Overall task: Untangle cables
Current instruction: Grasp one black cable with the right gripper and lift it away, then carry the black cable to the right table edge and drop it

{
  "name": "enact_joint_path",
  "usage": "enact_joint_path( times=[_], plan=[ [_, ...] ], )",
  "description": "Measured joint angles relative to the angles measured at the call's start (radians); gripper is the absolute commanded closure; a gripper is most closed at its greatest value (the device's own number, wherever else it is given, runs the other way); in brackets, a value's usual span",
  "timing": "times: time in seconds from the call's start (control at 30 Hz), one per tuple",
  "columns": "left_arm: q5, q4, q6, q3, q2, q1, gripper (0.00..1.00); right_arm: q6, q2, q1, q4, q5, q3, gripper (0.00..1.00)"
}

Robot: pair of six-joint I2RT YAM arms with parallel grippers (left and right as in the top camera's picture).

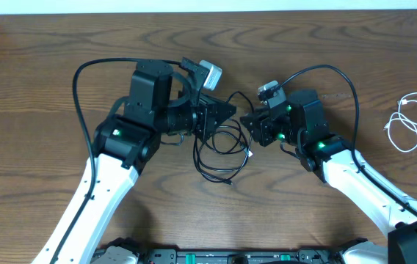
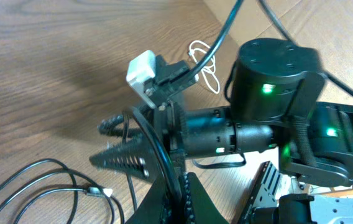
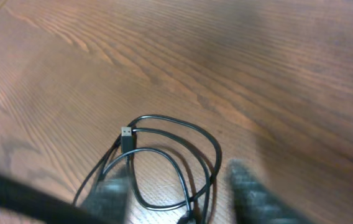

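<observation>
1. Step in hand: the two cords are already separate, and work is on the thin black USB cord [image 1: 223, 143], which lies in loose overlapping loops on the dark brown wood-grain table [image 1: 47, 44]. The task looks to be in its later part, with the black cord's own crossings left to open out.
2. Position of the task's things: the thin white cord [image 1: 411, 119] lies in small loops well apart from the black coil, on the far side of the right arm. It touches nothing else.
3. Left gripper [image 1: 230, 111]: it is raised high above the black coil, over its upper left edge, with its jaws together. In the left wrist view a black strand curves in against its tips. Whether that strand is nipped cannot be told.
4. Right gripper [image 3: 183, 199]: it hangs directly above the black coil with its two fingers [image 3: 254, 193] clearly apart and a raised black strand between them. The silver-tipped plug end [image 3: 125, 133] lies on the coil's upper left rim in that view, untouched.
5. Next move, as a judgement: the right gripper needs to close where it is, on the raised strand. It must then draw away from the coil without dragging a second loop along.
</observation>
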Motion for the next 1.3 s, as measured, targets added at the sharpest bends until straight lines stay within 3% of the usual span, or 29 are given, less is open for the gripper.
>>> enact_joint_path(
  times=[0.07,0.17,0.23,0.27,0.37,0.67,1.07,1.3],
  plan=[
    [0.0,0.0,0.0,0.0,-0.01,0.0,0.92,0.004,0.0,0.0,-0.015,0.003,0.0,0.91],
    [-0.001,-0.001,0.0,0.0,-0.013,0.0,0.92,0.01,0.0,0.0,-0.074,0.007,0.0,0.96],
    [-0.01,-0.009,0.0,0.0,-0.013,0.0,0.83,0.013,0.0,0.0,-0.13,0.021,0.0,0.99],
    [-0.021,-0.015,-0.001,0.0,-0.013,0.0,0.72,0.013,0.0,0.0,-0.157,0.036,0.0,0.99],
    [-0.087,-0.07,0.011,0.0,-0.013,0.0,0.6,0.013,0.0,-0.002,-0.219,0.093,0.0,0.99],
    [-0.303,-0.215,0.012,0.0,0.04,0.0,0.59,0.013,-0.014,-0.096,-0.326,0.109,0.096,0.99],
    [-0.359,-0.232,0.012,0.0,0.258,0.0,0.59,-0.035,-0.166,-0.32,-0.443,0.082,0.709,0.99],
    [-0.363,-0.232,0.012,0.0,0.331,0.0,0.58,-0.043,-0.197,-0.437,-0.442,0.082,0.834,0.99]
  ],
)
